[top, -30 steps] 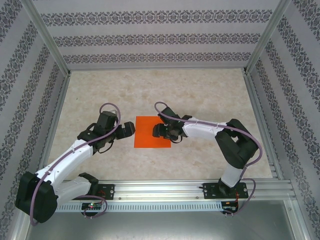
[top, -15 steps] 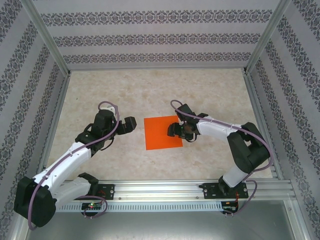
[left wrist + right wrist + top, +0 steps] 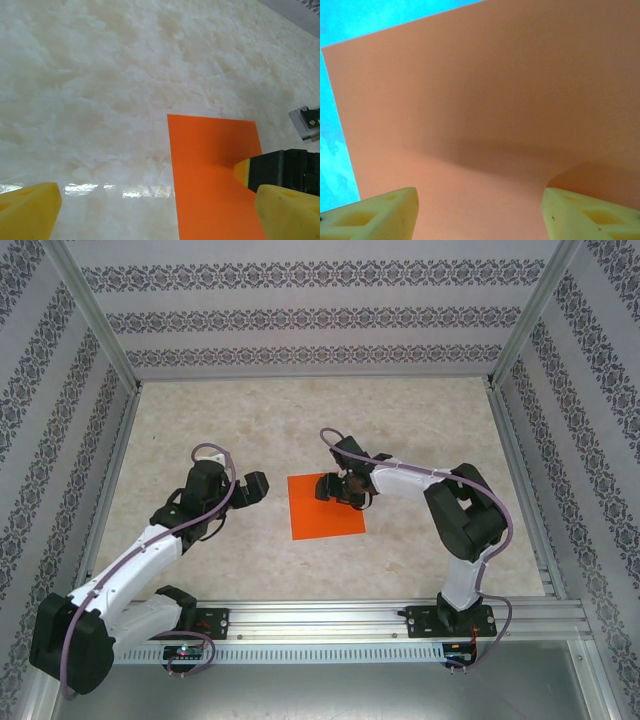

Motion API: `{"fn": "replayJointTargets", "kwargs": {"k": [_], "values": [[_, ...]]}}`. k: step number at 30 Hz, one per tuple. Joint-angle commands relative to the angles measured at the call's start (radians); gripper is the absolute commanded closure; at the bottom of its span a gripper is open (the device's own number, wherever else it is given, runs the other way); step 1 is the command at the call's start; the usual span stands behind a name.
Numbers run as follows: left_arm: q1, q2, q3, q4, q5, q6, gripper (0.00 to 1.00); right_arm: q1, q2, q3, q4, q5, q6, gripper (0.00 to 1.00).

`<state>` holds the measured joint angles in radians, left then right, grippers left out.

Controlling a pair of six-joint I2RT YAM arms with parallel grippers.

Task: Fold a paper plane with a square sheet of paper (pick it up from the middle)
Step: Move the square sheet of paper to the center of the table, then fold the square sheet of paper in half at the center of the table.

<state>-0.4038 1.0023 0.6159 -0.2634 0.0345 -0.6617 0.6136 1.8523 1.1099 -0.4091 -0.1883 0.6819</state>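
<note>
Overhead: square sheet of paper (image 3: 326, 510) flat on bench (image 3: 250, 420); right pincer (image 3: 335, 487) at its far edge, left pincer (image 3: 255, 487) near, not touching.
Left wrist: left pincer (image 3: 158, 212) wide apart; sheet (image 3: 210, 165) ahead.
Right wrist: right pincer (image 3: 480, 215) apart over sheet (image 3: 485, 100).

Both arms (image 3: 130, 565) show white links, black joints, looping mauve cables (image 3: 210, 446) and yellow claw pads (image 3: 30, 210).

Between the wide-spread yellow pads (image 3: 30, 210) of the left gripper (image 3: 159, 215), an orange sheet (image 3: 210, 170) lies flat on the glossy marbled table (image 3: 100, 90), low and right of centre, the yellow-tipped black right gripper (image 3: 265, 170) reaching in over its right edge.
</note>
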Motion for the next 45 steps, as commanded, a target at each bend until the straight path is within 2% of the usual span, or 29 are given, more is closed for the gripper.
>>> {"fn": "replayJointTargets", "kwargs": {"k": [1,8,13,15,16,19,26,29,32,33,45], "values": [[0.013,-0.037,-0.018,-0.027,-0.013,0.012,0.0,0.012,0.0,-0.061,-0.034,0.047,0.048,0.33],[0.013,-0.066,-0.069,0.046,0.049,0.007,0.0,0.015,-0.114,-0.172,-0.039,0.102,0.091,0.33],[0.013,-0.047,-0.06,0.058,0.109,0.024,0.0,0.036,-0.162,-0.088,-0.102,0.149,0.043,0.31],[0.014,-0.056,-0.059,0.041,0.096,0.032,0.0,0.069,-0.188,-0.023,-0.166,0.234,0.017,0.29],[0.013,-0.063,-0.062,0.034,0.087,0.036,0.0,0.093,-0.201,0.003,-0.191,0.289,-0.006,0.28],[0.014,-0.09,-0.077,0.02,0.08,0.047,0.0,0.146,-0.229,0.055,-0.255,0.405,-0.068,0.09],[0.014,-0.158,-0.143,0.031,0.019,0.016,0.0,0.197,-0.259,0.08,-0.306,0.551,-0.151,0.02],[0.013,-0.184,-0.169,0.046,-0.005,-0.012,0.0,0.186,-0.272,0.047,-0.268,0.544,-0.109,0.02],[0.014,-0.191,-0.188,0.067,0.001,-0.014,0.0,0.135,-0.221,0.073,-0.311,0.357,-0.077,0.02],[0.013,-0.185,-0.184,0.07,0.017,0.0,0.0,0.133,-0.205,0.079,-0.318,0.341,-0.073,0.02],[0.013,0.038,-0.078,0.049,0.122,0.055,0.0,0.178,-0.015,0.23,-0.459,0.349,0.015,0.02]]}}
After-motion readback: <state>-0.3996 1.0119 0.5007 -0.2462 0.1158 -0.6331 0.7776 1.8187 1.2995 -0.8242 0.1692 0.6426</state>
